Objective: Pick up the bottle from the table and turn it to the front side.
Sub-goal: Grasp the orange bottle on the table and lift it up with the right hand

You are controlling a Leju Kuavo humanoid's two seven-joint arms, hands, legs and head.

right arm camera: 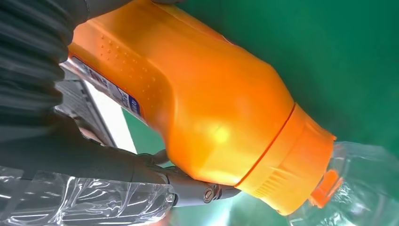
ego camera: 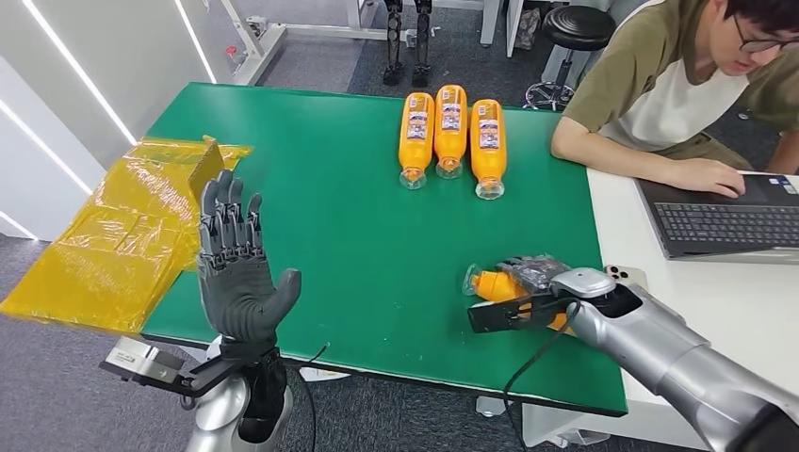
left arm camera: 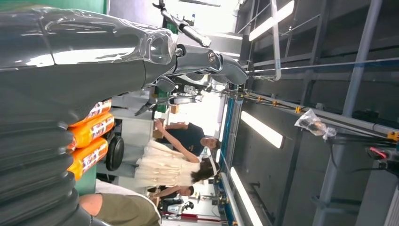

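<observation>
The right hand [ego camera: 537, 282] is at an orange bottle [ego camera: 497, 285] near the right, near edge of the green table [ego camera: 358, 235]. Its fingers [ego camera: 532, 268] are held out straight beside the body while the clear-capped end points left. Whether the bottle is lifted off the cloth or rests on it I cannot tell from the head view. In the right wrist view the bottle [right arm camera: 202, 113] fills the open hand, with only an edge of its label [right arm camera: 113, 92] peeking out beside the palm, so the front side does not appear to face up yet. I judge the pick-up as nearly made, and the turn as what is left.

Three more orange bottles [ego camera: 450, 132] lie side by side at the far middle of the table, labels up and caps toward the robot.

The left hand [ego camera: 236, 273] is raised over the near left edge, palm upright, fingers straight and apart, holding nothing. The right forearm reaches in low from the near right. A person [ego camera: 688, 85] sits at the far right, one hand on a laptop [ego camera: 725, 221].
</observation>
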